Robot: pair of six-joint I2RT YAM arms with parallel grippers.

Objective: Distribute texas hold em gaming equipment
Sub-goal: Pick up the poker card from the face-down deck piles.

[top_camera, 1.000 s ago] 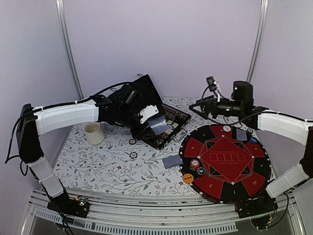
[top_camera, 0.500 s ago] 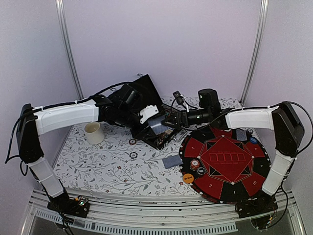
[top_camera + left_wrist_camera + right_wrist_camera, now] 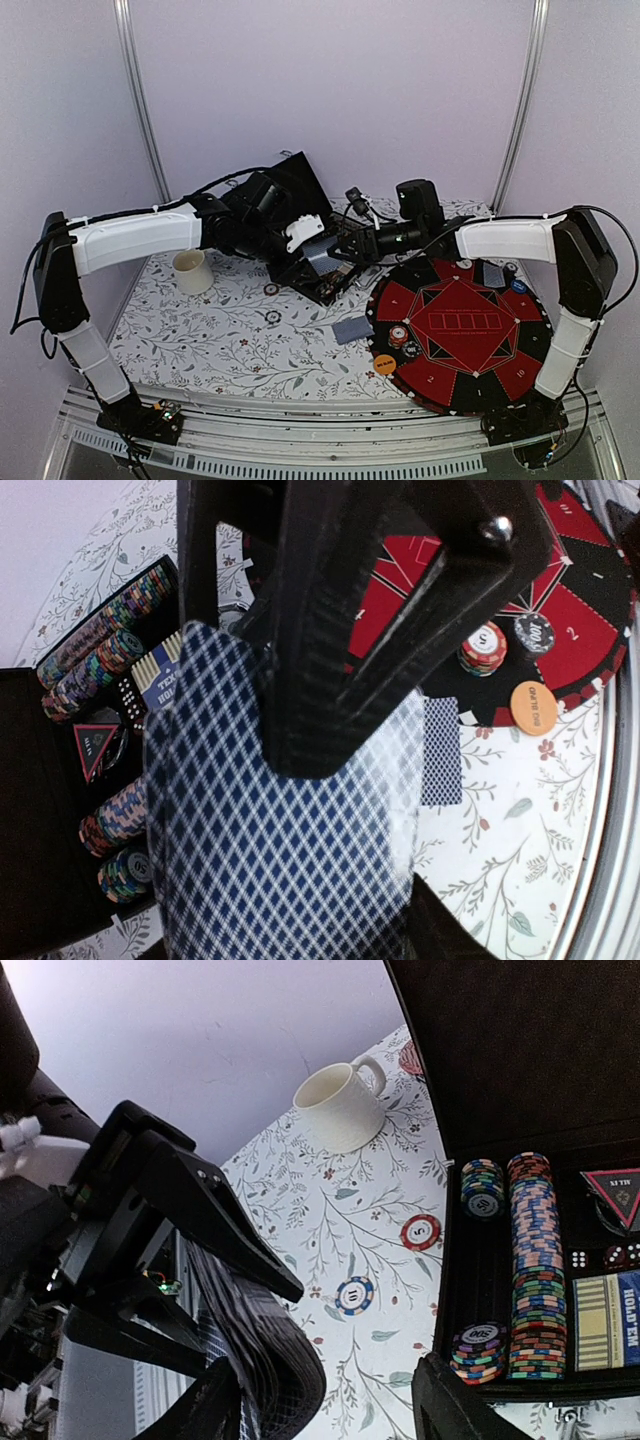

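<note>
My left gripper (image 3: 312, 240) is shut on a deck of playing cards (image 3: 280, 830) with blue diamond backs, held above the open black case (image 3: 345, 268). In the right wrist view the deck (image 3: 250, 1345) shows edge-on. My right gripper (image 3: 325, 1415) has reached it from the right; its jaws stand apart, with the deck's end just inside the left finger (image 3: 200, 1410). Rows of poker chips (image 3: 535, 1260) fill the case. On the round red-and-black mat (image 3: 470, 385) lie chip stacks (image 3: 400, 337), an orange button disc (image 3: 385, 365), a blue disc (image 3: 518, 286) and cards (image 3: 493, 273).
A single card (image 3: 352, 330) lies face down on the flowered cloth beside the mat. Two loose chips (image 3: 420, 1231) (image 3: 355, 1295) lie on the cloth left of the case. A cream cup (image 3: 192, 270) stands at the left. The case lid (image 3: 300, 175) stands raised behind.
My right arm has swung left from the mat's far edge to the deck held by the left gripper, and its jaws have narrowed. The left arm and deck have stayed put.
</note>
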